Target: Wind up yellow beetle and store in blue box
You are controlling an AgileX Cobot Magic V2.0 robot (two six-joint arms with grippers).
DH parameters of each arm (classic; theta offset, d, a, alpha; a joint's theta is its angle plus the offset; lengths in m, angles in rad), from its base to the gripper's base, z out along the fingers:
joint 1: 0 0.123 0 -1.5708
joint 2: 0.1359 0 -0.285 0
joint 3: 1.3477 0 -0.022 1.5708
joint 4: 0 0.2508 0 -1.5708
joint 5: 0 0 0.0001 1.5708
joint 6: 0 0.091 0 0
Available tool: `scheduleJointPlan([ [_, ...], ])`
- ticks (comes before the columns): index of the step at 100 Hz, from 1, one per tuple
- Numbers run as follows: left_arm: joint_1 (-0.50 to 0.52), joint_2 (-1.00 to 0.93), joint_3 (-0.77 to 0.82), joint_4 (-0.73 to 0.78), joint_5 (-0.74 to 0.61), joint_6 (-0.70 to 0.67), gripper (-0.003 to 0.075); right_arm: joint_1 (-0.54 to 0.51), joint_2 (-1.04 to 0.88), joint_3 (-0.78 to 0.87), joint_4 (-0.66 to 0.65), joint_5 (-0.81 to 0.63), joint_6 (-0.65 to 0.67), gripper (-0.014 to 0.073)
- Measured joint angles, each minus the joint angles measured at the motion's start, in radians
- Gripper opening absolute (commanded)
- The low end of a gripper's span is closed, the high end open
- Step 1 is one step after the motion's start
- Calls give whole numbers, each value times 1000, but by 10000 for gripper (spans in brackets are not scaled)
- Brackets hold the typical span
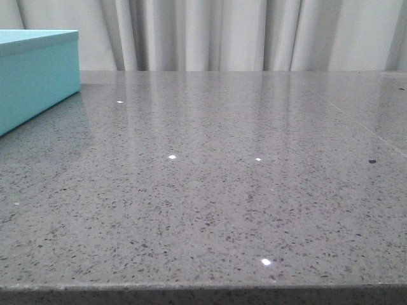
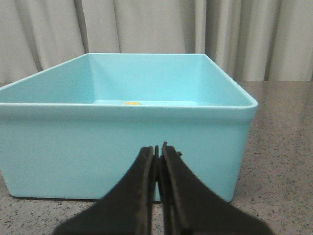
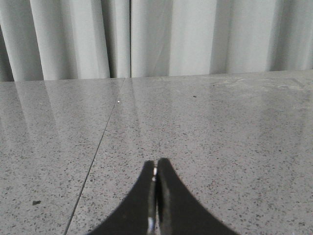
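Now: yellow beetle [image 2: 132,103] sat inside blue box [image 2: 122,147].
Left gripper [image 2: 157,149] and right gripper [image 3: 155,164] were both closed, empty.

A glossy grey speckled stone table [image 1: 241,190] is carrying a large light turquoise-blue rectangular box [image 1: 32,76], which is sitting directly on its far left part. A thin straight seam [image 3: 98,152] is running across the surface, and pale curtain folds are reflecting in its polish.
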Motion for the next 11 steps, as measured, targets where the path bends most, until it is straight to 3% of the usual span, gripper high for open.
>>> scheduleJointPlan([
  [11, 0, 0, 0, 0, 0, 0, -18, 0, 0, 0, 0, 2, 0, -69],
])
